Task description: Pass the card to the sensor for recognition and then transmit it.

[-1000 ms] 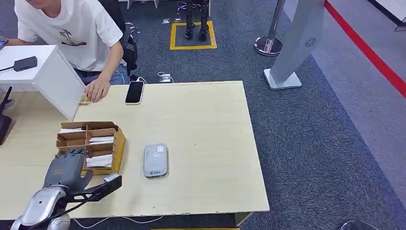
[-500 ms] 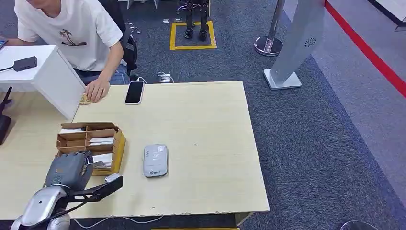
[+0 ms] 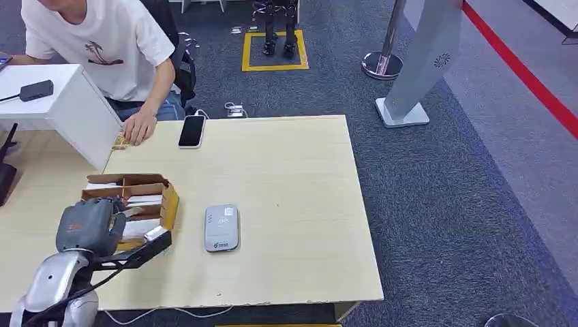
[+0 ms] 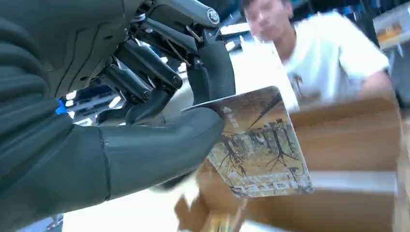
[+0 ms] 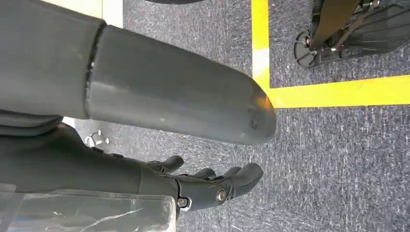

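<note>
At lower left of the head view, the left robot hand pinches a card just above the cardboard organizer, with a grey device nearby. The right robot hand, idle, hangs spread over carpet.

Head view: bright, even indoor light, sharp throughout; tabletop evenly lit, shadows faint and short. Left wrist view: motion blur heavy on cardboard box and person; card fairly sharp; bright washed-out background. Right wrist view: near thumb soft, carpet in focus.
</note>
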`<action>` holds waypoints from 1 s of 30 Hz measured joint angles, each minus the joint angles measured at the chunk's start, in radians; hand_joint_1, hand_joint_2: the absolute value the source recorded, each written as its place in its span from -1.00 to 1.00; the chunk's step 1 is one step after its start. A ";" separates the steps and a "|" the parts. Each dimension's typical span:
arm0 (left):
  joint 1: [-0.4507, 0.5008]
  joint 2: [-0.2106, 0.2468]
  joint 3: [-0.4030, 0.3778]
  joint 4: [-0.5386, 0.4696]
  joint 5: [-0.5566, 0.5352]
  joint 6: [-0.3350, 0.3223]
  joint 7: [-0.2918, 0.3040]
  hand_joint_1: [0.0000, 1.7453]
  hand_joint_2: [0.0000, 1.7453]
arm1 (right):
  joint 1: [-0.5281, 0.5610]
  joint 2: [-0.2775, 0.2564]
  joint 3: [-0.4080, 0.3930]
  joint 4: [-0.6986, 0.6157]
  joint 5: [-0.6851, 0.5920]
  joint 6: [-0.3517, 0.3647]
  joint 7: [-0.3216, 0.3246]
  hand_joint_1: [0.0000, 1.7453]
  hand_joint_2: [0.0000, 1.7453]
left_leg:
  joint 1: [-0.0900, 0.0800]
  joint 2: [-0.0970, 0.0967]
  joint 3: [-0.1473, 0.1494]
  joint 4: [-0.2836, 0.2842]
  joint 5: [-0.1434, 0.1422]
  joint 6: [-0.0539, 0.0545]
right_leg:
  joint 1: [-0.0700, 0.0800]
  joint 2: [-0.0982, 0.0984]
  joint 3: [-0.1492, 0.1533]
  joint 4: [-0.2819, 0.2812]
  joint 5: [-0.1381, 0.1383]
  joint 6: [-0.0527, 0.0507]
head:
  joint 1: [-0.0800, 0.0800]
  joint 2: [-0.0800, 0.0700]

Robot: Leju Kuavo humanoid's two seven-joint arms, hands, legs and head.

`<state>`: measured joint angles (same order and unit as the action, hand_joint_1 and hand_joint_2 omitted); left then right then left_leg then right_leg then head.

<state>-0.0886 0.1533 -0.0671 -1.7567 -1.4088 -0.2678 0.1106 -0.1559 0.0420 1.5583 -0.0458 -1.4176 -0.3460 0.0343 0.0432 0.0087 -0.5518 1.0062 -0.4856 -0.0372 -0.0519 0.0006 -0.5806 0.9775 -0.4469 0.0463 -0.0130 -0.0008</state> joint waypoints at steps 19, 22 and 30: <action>-0.198 -0.133 0.102 0.045 -0.137 0.131 0.049 1.00 1.00 | -0.003 0.000 0.000 -0.002 0.137 0.020 0.012 -1.00 -1.00 | 0.000 0.000 0.000 0.000 0.000 0.000 | 0.000 0.000 0.000 0.000 0.000 0.000 | 0.000 0.000; -0.231 -0.129 0.145 0.120 -0.137 0.144 0.082 1.00 1.00 | -0.007 0.000 0.000 -0.003 0.167 0.023 0.023 -1.00 -1.00 | 0.000 0.000 0.000 0.000 0.001 0.000 | 0.000 0.000 0.000 0.000 0.000 0.000 | 0.000 0.000; -0.346 -0.088 0.211 0.317 -0.137 0.175 0.127 1.00 1.00 | -0.022 0.000 0.000 -0.008 0.195 0.032 0.038 -1.00 -1.00 | 0.000 -0.001 0.000 0.000 0.001 0.000 | 0.000 -0.001 0.000 0.000 0.001 -0.001 | 0.000 0.000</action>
<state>-0.4350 0.0649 0.1442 -1.4402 -1.5457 -0.0931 0.2380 -0.1779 0.0423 1.5583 -0.0534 -1.2226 -0.3136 0.0725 0.0433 0.0080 -0.5522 1.0064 -0.4843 -0.0372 -0.0518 0.0001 -0.5807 0.9778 -0.4461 0.0455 -0.0130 -0.0008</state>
